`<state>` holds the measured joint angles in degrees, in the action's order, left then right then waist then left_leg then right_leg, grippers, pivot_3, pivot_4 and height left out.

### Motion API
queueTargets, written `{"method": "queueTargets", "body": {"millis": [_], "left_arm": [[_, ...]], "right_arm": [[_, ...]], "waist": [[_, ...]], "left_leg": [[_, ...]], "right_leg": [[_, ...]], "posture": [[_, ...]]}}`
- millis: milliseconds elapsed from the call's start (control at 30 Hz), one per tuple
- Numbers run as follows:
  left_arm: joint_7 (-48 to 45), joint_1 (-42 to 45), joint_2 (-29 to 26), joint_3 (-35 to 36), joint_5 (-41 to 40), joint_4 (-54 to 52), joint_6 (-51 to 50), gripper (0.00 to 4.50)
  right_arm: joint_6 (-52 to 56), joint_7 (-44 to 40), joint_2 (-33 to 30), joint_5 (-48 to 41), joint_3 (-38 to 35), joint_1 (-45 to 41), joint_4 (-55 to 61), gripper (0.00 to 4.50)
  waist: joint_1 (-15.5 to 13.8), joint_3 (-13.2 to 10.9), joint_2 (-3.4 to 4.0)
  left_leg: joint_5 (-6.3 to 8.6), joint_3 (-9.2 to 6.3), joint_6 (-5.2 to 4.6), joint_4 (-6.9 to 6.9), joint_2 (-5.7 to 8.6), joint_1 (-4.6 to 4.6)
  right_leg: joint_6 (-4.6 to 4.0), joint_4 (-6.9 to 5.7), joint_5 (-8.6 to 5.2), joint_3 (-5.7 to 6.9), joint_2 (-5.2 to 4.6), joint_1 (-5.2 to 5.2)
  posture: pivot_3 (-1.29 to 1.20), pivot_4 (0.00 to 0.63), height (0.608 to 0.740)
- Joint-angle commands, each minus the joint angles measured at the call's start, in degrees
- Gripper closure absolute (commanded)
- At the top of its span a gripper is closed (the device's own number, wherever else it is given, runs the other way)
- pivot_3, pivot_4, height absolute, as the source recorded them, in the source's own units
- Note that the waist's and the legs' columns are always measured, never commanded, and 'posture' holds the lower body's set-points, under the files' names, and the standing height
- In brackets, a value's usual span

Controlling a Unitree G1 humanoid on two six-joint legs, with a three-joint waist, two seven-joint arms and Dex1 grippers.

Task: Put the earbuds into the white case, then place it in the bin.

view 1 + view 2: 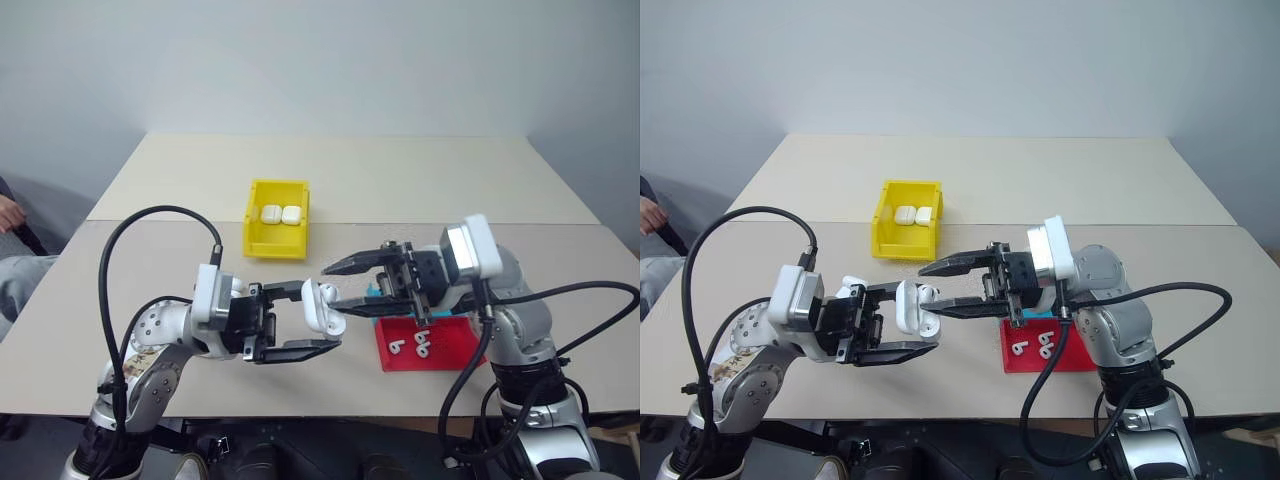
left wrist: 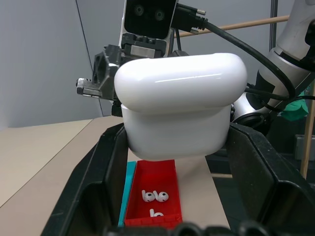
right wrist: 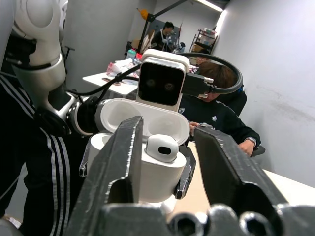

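The white case point(image 1: 321, 307) is pinched lid-open between the left gripper point(image 1: 304, 320) fingers, above the table point(image 1: 400, 180). One earbud point(image 3: 162, 147) is seated in it, right between the spread jaws of the right gripper point(image 1: 345, 285).

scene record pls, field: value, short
left end effector: shut on white case, lid open
right end effector: open, fingers either side of the seated earbud
earbud: one seated in the case
loose earbuds: three in red tray
bin: yellow, holds two closed cases
table: beige
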<state>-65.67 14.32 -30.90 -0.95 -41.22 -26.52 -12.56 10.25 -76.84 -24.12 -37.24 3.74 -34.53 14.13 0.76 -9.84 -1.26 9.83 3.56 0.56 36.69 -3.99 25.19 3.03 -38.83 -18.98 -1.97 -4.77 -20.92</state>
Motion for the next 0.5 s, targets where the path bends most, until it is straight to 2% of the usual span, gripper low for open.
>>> {"method": "queueTargets", "body": {"millis": [33, 100, 200, 300, 400, 500], "left_arm": [[0.2, 0.2, 0.3, 0.4, 0.1, -0.6, 1.1, 1.77], [-0.8, -0.9, -0.1, 0.3, 2.5, 0.9, 2.9, 1.77], [-1.8, -3.6, -1.8, 0.5, 6.0, 1.7, 5.3, 1.77], [-2.2, -6.6, -3.0, 1.0, 8.3, 1.7, 7.7, 1.77], [-1.6, -9.3, -3.7, 1.5, 9.1, 0.8, 8.5, 1.77], [-0.8, -11.4, -3.8, 1.4, 10.4, 0.2, 9.7, 1.77]], "right_arm": [[-1.2, -0.4, -1.3, -0.3, -1.1, -0.7, 1.1, 2.42], [0.8, 0.1, -3.4, -2.2, -3.4, -1.5, 1.6, 2.42], [7.1, -0.3, -11.3, -3.0, -5.5, -3.4, 0.8, 2.42], [7.8, -1.8, -19.6, 5.5, -1.7, -5.8, -3.3, 2.42], [3.7, -4.5, -25.5, 17.4, 5.3, -9.3, -10.0, 2.42], [0.1, -6.8, -27.5, 27.4, 12.1, -13.9, -18.1, 2.42]], "waist": [[0.0, 0.0, 0.0], [0.0, 0.0, 0.0], [0.0, 0.0, 0.0], [0.0, 0.0, 0.0], [0.2, 0.0, 0.0], [0.3, 0.0, 0.0]], "left_leg": [[0.0, 0.0, 0.0, 0.0, 0.0, 0.0], [0.0, 0.0, 0.0, 0.0, 0.0, 0.0], [0.0, 0.03, 0.0, -0.01, 0.01, 0.0], [0.0, 0.05, 0.0, -0.07, 0.0, 0.0], [0.0, 0.09, 0.0, -0.12, -0.02, 0.0], [0.0, 0.18, 0.0, -0.17, -0.02, 0.0]], "right_leg": [[0.0, 0.0, 0.0, 0.0, 0.0, 0.0], [0.0, 0.0, 0.0, 0.0, 0.0, 0.0], [0.0, 0.02, 0.0, -0.01, -0.01, 0.0], [-0.02, 0.07, 0.0, -0.01, -0.02, -0.04], [-0.06, 0.1, 0.02, -0.05, -0.01, -0.09], [-0.08, 0.1, 0.03, -0.15, -0.01, -0.19]], "posture": [[0.0, 0.15, 0.74], [0.0, 0.15, 0.74], [0.0, 0.15, 0.74], [0.0, 0.15, 0.74], [0.0, 0.15, 0.74], [0.0, 0.15, 0.74]]}}
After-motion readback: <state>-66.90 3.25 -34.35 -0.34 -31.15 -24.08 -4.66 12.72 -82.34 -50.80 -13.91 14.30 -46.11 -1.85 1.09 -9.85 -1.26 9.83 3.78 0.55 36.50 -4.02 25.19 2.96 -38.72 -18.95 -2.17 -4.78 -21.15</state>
